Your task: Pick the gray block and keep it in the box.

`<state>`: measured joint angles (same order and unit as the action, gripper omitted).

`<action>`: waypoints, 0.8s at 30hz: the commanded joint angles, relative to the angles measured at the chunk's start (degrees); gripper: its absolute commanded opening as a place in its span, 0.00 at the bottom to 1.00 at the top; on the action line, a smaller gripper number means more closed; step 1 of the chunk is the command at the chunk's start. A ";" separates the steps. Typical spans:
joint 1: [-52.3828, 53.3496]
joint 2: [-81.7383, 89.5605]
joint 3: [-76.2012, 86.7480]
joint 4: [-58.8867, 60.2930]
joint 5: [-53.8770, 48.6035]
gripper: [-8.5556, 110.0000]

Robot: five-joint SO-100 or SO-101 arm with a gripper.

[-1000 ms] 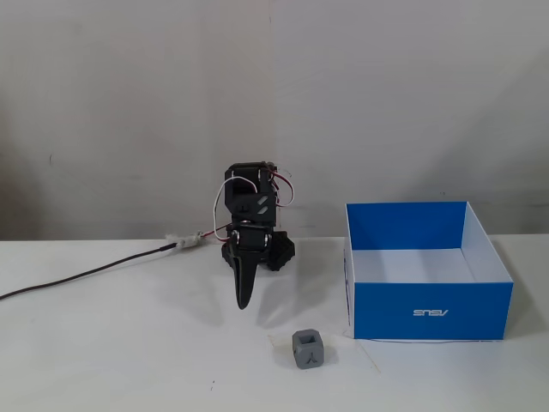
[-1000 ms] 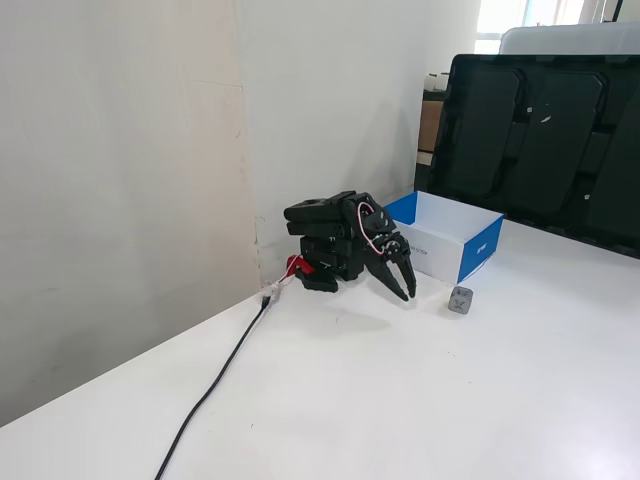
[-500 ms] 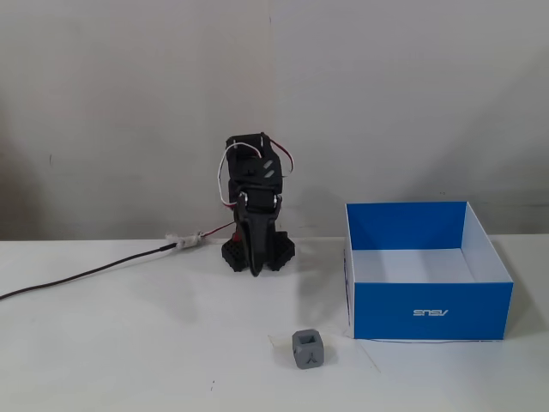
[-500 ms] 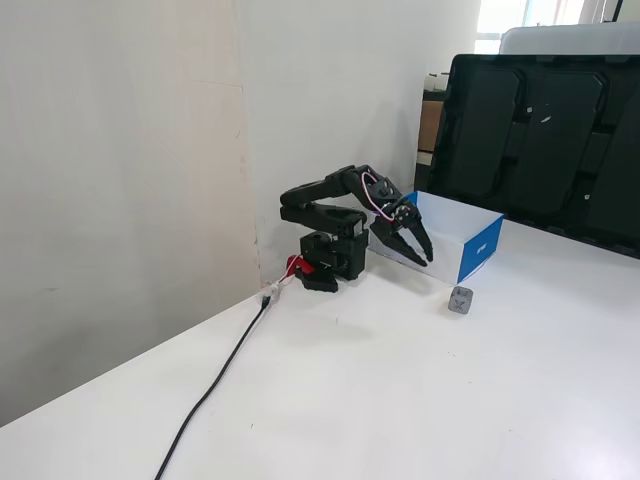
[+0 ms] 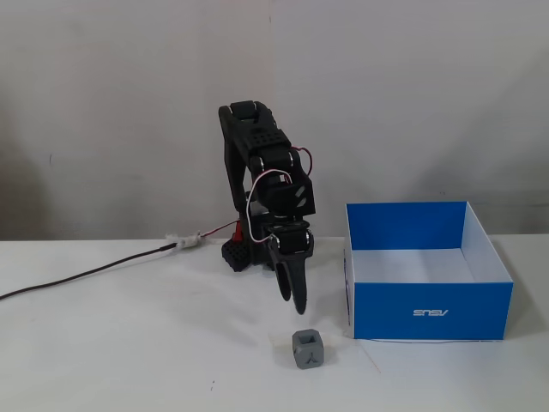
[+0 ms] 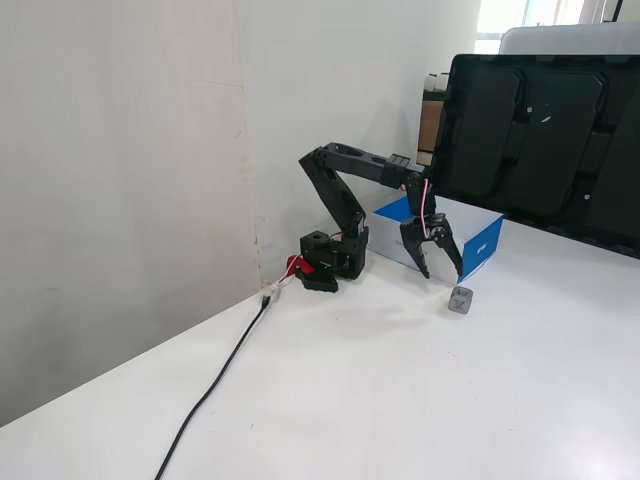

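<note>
Gray block (image 5: 308, 348) untouched on table beside empty blue box (image 5: 429, 312); claw (image 6: 443, 272) spread apart above it, grasp pending.

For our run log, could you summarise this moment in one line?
phase: approach | gripper: open, above gray block | block: on table | box: empty

Seen from the side: arm (image 6: 345, 185) arched out from base, gripper (image 6: 441, 271) pointed down with fingers parted, hung above and just short of gray block (image 6: 461, 299) on white table (image 6: 400, 400). Blue box (image 6: 450, 237) sat behind gripper, cable (image 6: 215, 385) trailed toward foreground.
</note>
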<state>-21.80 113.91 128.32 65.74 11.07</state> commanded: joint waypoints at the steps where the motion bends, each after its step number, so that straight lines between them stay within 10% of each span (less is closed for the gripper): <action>1: -0.35 -1.32 -4.83 -2.20 0.53 0.33; 24: 0.26 -36.83 -26.28 -4.31 0.53 0.20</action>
<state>-21.88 76.20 106.00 62.05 10.90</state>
